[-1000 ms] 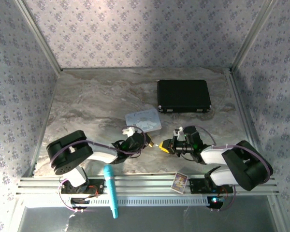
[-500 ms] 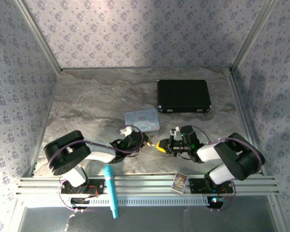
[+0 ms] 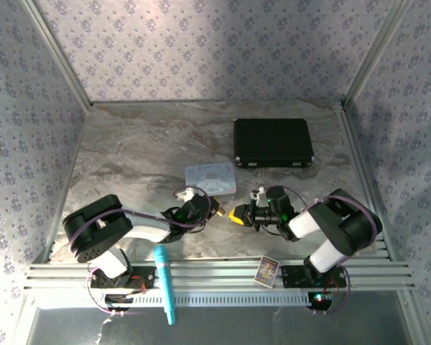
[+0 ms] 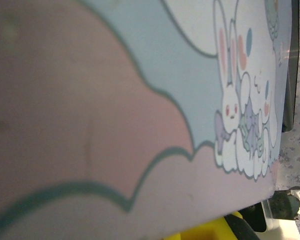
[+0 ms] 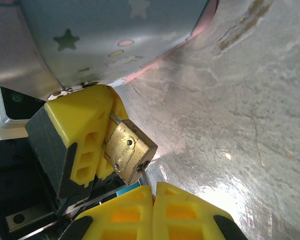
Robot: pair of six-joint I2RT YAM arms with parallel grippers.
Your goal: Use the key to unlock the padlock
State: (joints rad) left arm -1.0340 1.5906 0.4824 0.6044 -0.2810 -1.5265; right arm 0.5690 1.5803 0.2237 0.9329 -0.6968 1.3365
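The small brass padlock (image 5: 127,150) hangs in the air with its thin shackle pinched between the yellow fingers (image 5: 80,142) of my left gripper (image 5: 109,131), which is shut on it. The thin silvery key (image 5: 145,176) sticks up out of my right gripper (image 5: 153,192), which is shut on it, and its tip sits in the keyhole on the padlock's lower end. Seen from above, the left gripper (image 3: 215,209) and right gripper (image 3: 235,214) meet tip to tip near the front middle of the table, the padlock (image 3: 223,211) a tiny speck between them.
The pastel tin (image 3: 210,177) with bunny art lies just behind the grippers, very close in the left wrist view (image 4: 140,100). A black case (image 3: 273,141) sits at the back right. A teal pen (image 3: 164,282) and a small card (image 3: 267,270) lie on the front rail.
My right gripper has moved left toward the left gripper, bringing the key up to the padlock. The left gripper has edged slightly back and left.
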